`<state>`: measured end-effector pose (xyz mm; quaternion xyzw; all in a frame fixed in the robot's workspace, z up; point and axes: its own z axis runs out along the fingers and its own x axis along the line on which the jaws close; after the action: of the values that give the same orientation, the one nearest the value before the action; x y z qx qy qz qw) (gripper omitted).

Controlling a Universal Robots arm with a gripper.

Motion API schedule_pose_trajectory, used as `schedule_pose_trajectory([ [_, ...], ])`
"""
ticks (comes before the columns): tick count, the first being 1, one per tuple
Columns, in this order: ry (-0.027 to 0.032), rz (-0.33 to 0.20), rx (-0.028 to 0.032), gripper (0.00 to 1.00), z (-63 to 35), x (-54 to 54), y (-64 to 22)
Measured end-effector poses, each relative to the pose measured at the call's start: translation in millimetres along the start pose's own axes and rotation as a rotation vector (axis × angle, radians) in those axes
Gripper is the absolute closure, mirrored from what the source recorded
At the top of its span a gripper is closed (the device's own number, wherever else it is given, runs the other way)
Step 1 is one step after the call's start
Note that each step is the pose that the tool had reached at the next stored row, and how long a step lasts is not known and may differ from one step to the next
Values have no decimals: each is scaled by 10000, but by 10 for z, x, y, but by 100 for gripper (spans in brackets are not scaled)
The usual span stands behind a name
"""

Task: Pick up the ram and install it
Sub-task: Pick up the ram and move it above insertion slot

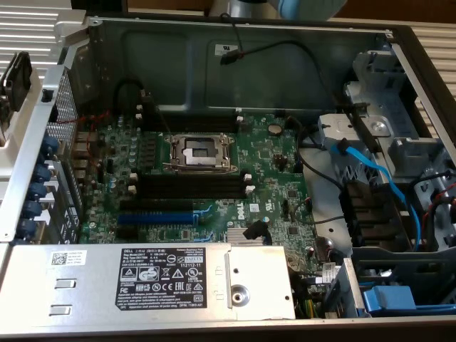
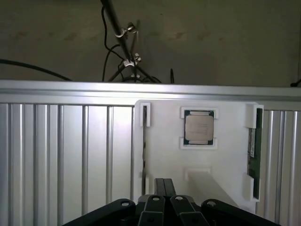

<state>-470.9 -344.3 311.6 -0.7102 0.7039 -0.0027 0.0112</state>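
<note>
Ram [image 2: 254,141] standing on edge, clipped along 2 opposite sides of a white holder [image 2: 225,155] on a ribbed metal surface [image 2: 70,155]. Square processor chip [image 2: 199,128] seated mid-holder, apart from the ram. Closed pincer [image 2: 164,182], fingers pressed together on nothing, well apart from the ram. In the exterior view, open computer case with green motherboard [image 1: 271,160] and black memory slots [image 1: 189,187].

The case [image 1: 164,50] lies open on top, leaving the motherboard [image 1: 271,164] uncovered. The black memory slots [image 1: 191,184] sit in a narrow lane between the processor socket [image 1: 199,152] and the blue slot [image 1: 155,216]. The power supply [image 1: 142,281] and the blue cable [image 1: 370,171] crowd two sides. On the white holder [image 2: 225,155], bare surface separates the ram [image 2: 254,150] from the processor [image 2: 198,128].
</note>
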Motion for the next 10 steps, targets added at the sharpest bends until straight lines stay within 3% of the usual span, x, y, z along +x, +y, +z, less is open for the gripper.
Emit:
schedule_pose_trajectory([
  [10, -5, -141, -2, 90, 182, 2, 25],
])
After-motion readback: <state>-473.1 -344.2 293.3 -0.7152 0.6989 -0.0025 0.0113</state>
